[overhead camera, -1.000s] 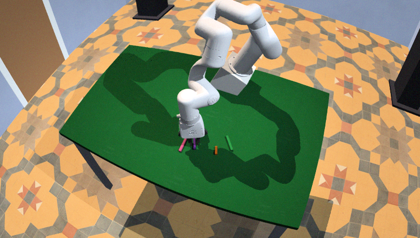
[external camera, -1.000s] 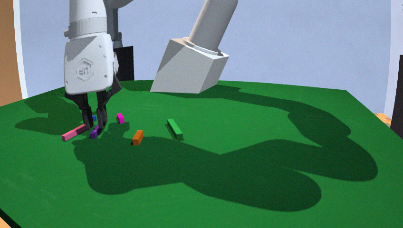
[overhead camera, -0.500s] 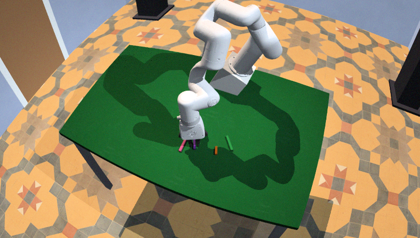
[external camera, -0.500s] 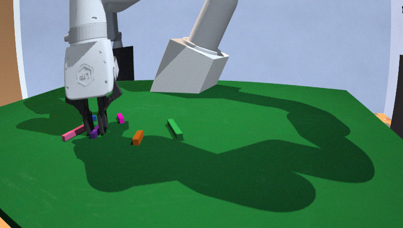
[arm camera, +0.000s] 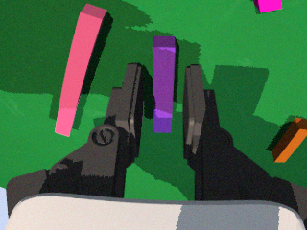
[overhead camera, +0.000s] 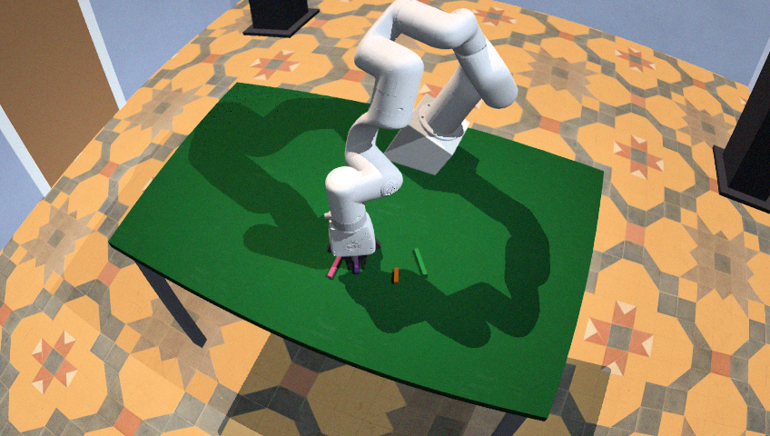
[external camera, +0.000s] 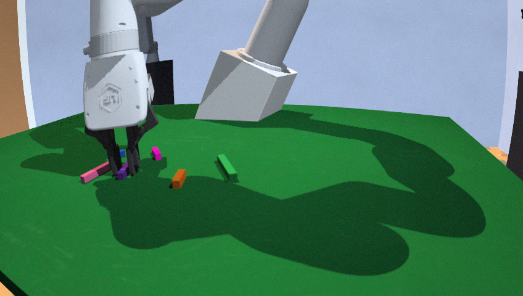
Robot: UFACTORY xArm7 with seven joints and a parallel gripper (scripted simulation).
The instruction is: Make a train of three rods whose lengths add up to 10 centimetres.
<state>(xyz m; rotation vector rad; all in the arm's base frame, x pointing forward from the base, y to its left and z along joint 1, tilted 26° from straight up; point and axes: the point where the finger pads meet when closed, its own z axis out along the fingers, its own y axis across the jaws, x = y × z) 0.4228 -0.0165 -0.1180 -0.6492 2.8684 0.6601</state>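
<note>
A purple rod [arm camera: 164, 83] lies flat on the green table, also seen in the exterior view [external camera: 122, 171]. My gripper [arm camera: 163, 84] is low over it, with one finger on each side of the rod's near end. It is partly open, and a small gap shows on both sides of the rod. A long pink rod [arm camera: 80, 67] [external camera: 95, 171] lies just to its left. A short magenta rod [external camera: 156, 153] and a small blue rod [external camera: 122, 153] lie behind the gripper. An orange rod [external camera: 179, 178] and a green rod [external camera: 226, 167] lie to the right.
The arm's white base [external camera: 243, 87] stands at the back of the table. The table's front edge [overhead camera: 334, 345] is not far from the rods. Black stands [overhead camera: 748, 156] are on the floor beyond the table.
</note>
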